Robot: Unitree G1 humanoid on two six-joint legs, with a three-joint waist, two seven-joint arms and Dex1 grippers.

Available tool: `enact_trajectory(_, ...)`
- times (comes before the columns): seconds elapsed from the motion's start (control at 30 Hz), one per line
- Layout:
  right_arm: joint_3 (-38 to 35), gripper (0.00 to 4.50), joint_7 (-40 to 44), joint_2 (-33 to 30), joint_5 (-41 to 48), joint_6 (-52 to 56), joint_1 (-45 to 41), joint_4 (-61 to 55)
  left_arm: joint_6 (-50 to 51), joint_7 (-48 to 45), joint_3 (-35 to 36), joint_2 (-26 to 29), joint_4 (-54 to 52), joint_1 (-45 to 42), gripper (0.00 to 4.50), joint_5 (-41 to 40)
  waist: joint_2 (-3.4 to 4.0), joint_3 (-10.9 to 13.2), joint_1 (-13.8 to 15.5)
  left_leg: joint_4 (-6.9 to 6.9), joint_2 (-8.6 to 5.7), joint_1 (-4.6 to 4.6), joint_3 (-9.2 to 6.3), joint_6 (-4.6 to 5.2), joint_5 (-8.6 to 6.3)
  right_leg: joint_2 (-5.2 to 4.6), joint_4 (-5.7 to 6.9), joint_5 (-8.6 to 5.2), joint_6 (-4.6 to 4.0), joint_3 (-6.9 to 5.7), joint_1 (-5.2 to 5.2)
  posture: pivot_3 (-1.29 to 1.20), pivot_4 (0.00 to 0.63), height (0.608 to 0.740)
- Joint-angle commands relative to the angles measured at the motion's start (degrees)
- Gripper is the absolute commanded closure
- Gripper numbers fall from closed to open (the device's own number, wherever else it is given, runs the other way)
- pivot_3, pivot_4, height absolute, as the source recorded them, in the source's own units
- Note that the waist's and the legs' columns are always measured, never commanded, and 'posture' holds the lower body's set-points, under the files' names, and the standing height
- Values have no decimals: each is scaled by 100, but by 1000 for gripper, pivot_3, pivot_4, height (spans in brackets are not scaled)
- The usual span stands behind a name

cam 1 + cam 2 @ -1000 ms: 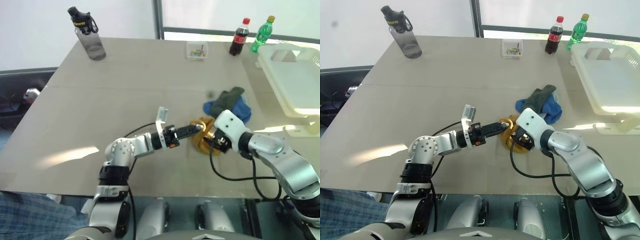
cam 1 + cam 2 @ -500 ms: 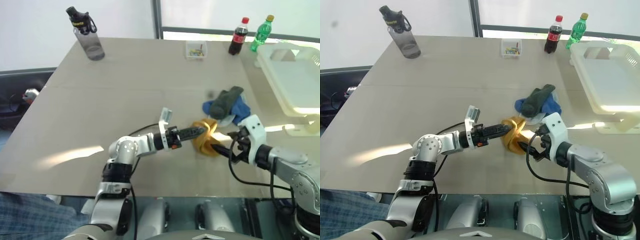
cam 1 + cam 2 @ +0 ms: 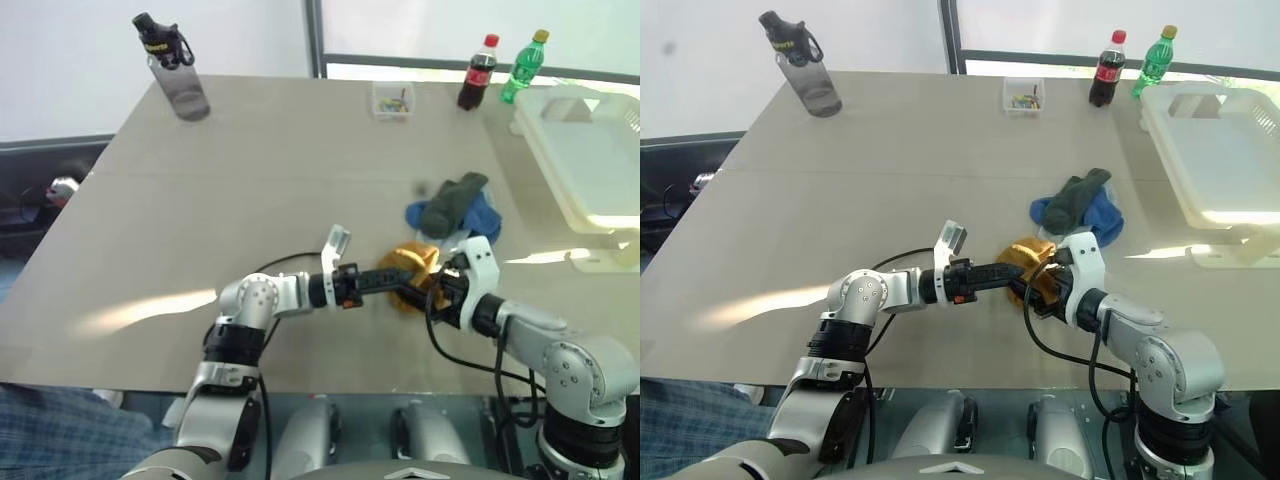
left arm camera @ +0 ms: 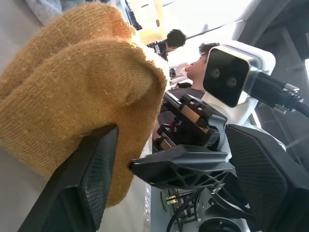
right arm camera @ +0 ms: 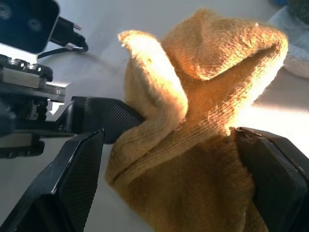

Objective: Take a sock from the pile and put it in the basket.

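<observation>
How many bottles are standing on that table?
3. A grey bottle with a black cap stands at the far left corner. A cola bottle and a green bottle stand side by side at the far edge, near the basket.

I see: beige table (image 3: pixel 250 170), seam across; white wall at 11 o'clock; bright window at 1 o'clock; sunlight patches on tabletop at 8 and 3 o'clock.
</observation>
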Motion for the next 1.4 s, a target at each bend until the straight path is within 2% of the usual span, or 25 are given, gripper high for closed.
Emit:
enact_trajectory(0.03,-182,73,-219,293,70,-144,-127,188,-25,-122,-27,21,-80,-22,705,10,0,0,-10,0,1,1,0,0,0,2,1,0,0,0,0,0,150,740)
enact_trajectory(0.2,-522,73,-419,694,244,-48,-220,415,7,-167,-65,131,-228,97,705,27,1,-1,-16,0,3,2,2,0,0,6,6,0,0,6,-2,0,150,740)
enact_trajectory(0.5,-136,73,-655,471,111,15,-47,529,139,-237,-53,320,-575,274,705,-88,3,-3,-56,0,3,5,2,0,0,5,8,0,-1,8,-2,0,150,740)
enact_trajectory(0.53,-25,583,-655,367,69,-10,-3,529,168,-261,-34,374,-649,306,705,-118,2,-3,-62,0,3,5,2,0,0,4,8,0,-1,8,-2,0,150,740)
enact_trajectory(0.57,81,824,-648,261,31,-38,40,527,193,-285,-11,424,-711,331,705,-147,3,-3,-65,-1,3,5,2,0,0,4,7,0,-1,8,-2,0,150,740)
enact_trajectory(0.77,662,3733,-511,-370,-74,-279,242,532,212,-449,176,783,-955,381,705,-289,2,-4,-106,-1,3,5,2,0,0,1,5,-1,-1,8,-1,0,150,740)
enact_trajectory(0.83,813,4445,-468,-513,-96,-373,276,541,190,-486,245,920,-1015,369,705,-309,2,-5,-122,-2,3,8,2,0,0,2,6,-1,-1,9,0,0,150,740)
enact_trajectory(1.1,889,4445,-415,-517,3,-612,241,628,48,-499,479,1280,-1012,315,705,-217,-4,-8,-126,-2,4,9,2,0,0,1,6,0,-1,9,0,0,150,740)
enact_trajectory(1.27,312,4445,-346,-294,398,-432,16,542,-170,-665,463,1775,-1331,393,705,-95,-2,-4,-139,-4,8,9,2,0,0,4,7,0,-1,10,-2,0,150,740)
enact_trajectory(1.4,-64,4445,-305,-351,610,-225,-229,559,-674,-842,337,2325,-1942,513,705,218,1,-2,-136,-13,8,5,8,-1,0,-2,4,0,-2,16,-12,0,150,740)
